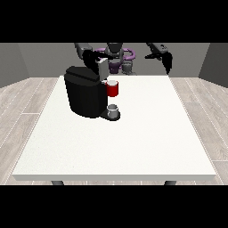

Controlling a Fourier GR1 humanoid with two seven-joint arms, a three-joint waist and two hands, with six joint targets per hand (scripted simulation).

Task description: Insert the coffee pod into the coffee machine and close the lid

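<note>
Reaching over the machine (84,95), the hand at the view's left (92,57) sits just above the raised lid (102,69), at about 12 o'clock from the machine's top. I cannot tell how its fingers lie; they are too small and dark against the lid. The hand at the view's right (167,60) hangs in the air at about 2 o'clock from the machine, well apart from it, with its fingers pointing down and holding nothing. A red thing at the machine (112,89) shows under the lid, at the machine's front. A grey thing (113,111) stands on the machine's base below it, at about 5 o'clock from the machine's middle; I cannot tell if it is the pod, so I cannot say where the pod is. My guess is that the step now is about the lid. To do it well, the hand should push the lid from its top edge, slowly and straight down, so the machine does not slide on the table (133,147). Nothing stands between that hand and the lid. The robot (116,55) is right behind, so the arm has little room to swing.
</note>
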